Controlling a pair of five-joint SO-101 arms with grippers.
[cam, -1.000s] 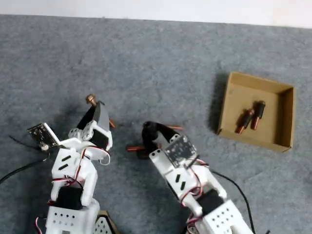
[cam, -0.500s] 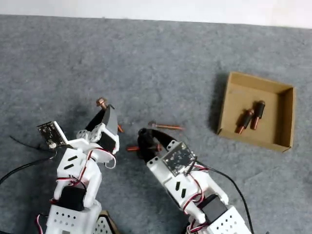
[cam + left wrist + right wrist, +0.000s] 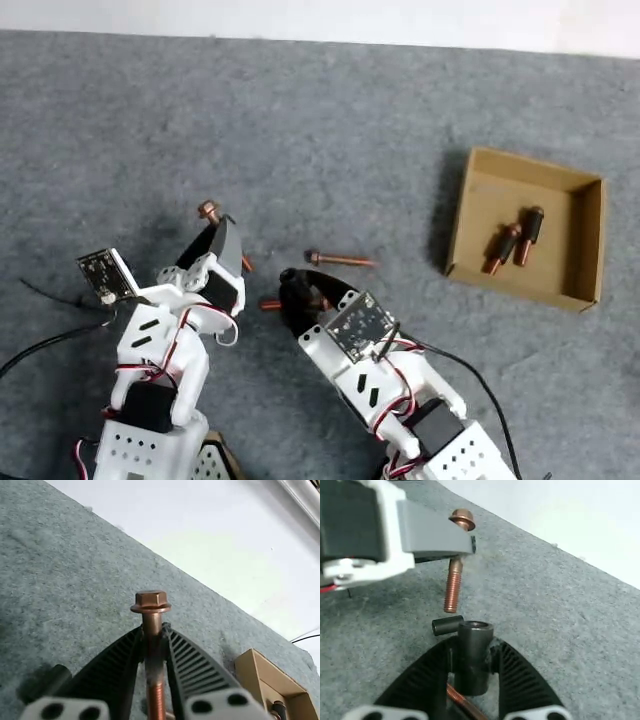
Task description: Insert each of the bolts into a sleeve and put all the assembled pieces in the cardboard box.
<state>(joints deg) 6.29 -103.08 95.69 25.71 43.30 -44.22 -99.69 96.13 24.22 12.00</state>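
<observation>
- You're likely handling a stiff, light, hex-headed copper bolt (image 3: 150, 602); pinching mid-shank is looking safest.
- Left claw (image 3: 152, 629) is clamping it head-up, at 9 o'clock from the sleeve (image 3: 475, 632).
- Right claw (image 3: 472, 648) is closing tight around that black sleeve, bore up.
- Box (image 3: 470, 215) is sitting at 3 o'clock.

The left gripper (image 3: 152, 630) is closed on a copper bolt (image 3: 153, 660). The bolt stands upright, with its hexagonal flanged head above the fingertips and its threaded shank running down between the two black ribbed fingers (image 3: 117, 662). Beneath lies the grey, carpet-like desk (image 3: 65, 595), bordered by a pale surface (image 3: 210, 540) beyond its far edge. The cardboard box (image 3: 257, 672) sits on the desk well apart from the gripper; a dark piece (image 3: 278, 711) is partly visible inside it
</observation>
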